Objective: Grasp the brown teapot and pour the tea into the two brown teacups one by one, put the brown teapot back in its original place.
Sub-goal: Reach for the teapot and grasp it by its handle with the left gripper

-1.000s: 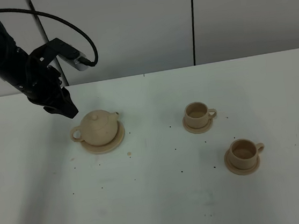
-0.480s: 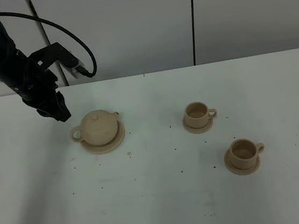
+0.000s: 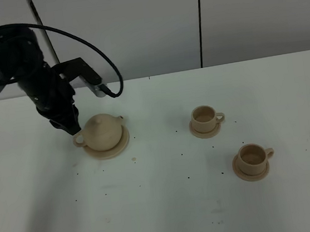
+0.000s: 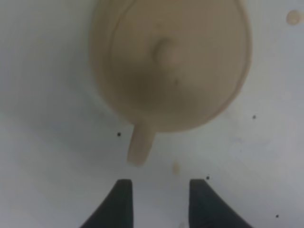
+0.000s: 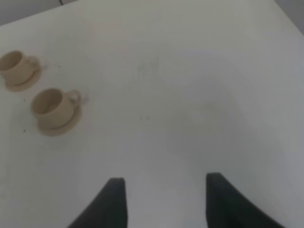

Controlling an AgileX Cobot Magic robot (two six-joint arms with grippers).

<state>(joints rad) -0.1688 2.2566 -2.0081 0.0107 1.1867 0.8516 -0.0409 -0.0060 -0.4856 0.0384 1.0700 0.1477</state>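
Note:
The brown teapot (image 3: 103,131) sits on its wide saucer (image 3: 122,145) at the left of the table, loop handle (image 3: 79,139) pointing left. My left gripper (image 3: 72,127) is open just above and beside that handle. In the left wrist view the teapot (image 4: 171,61) fills the frame, its handle (image 4: 140,145) points at my open gripper (image 4: 159,199), and nothing is between the fingers. Two brown teacups on small saucers stand at the right: one farther (image 3: 204,119), one nearer (image 3: 253,159). The right wrist view shows both cups (image 5: 52,108) (image 5: 16,69) and my right gripper (image 5: 164,202), open and empty.
The white table (image 3: 170,204) carries small dark specks and a tan spot (image 3: 133,160) near the teapot saucer. A grey panelled wall (image 3: 200,21) runs behind the table's back edge. The left arm's black cable (image 3: 102,66) loops above the teapot.
My left arm has moved slightly down, bringing the gripper from the upper left of the teapot to right at its handle. The teapot and cups have not moved.

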